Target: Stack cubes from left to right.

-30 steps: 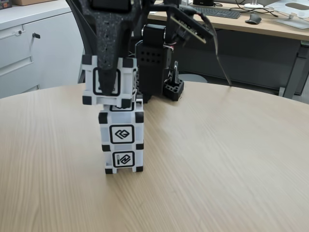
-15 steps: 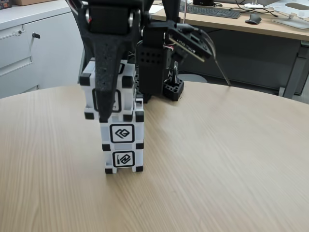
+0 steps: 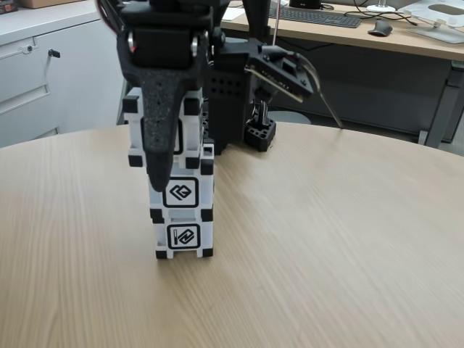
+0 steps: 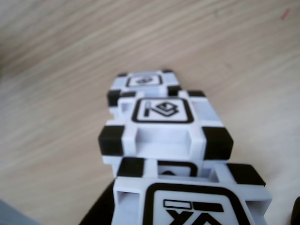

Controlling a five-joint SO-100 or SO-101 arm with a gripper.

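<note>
Three cubes (image 3: 180, 188) stacked left-centre on table (image 3: 326, 239); arm base (image 3: 228, 94) behind.

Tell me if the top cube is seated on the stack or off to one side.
Off-centre: top cube overhangs the middle cube toward the left, tool around it.

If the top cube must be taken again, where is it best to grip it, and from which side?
Probably from above, with the fingers on two opposite flat side faces of the top cube, between its black corner blocks. It sits on the middle cube and the bottom cube, so a sideways push could topple the stack. The gripper already straddles it from above.
</note>
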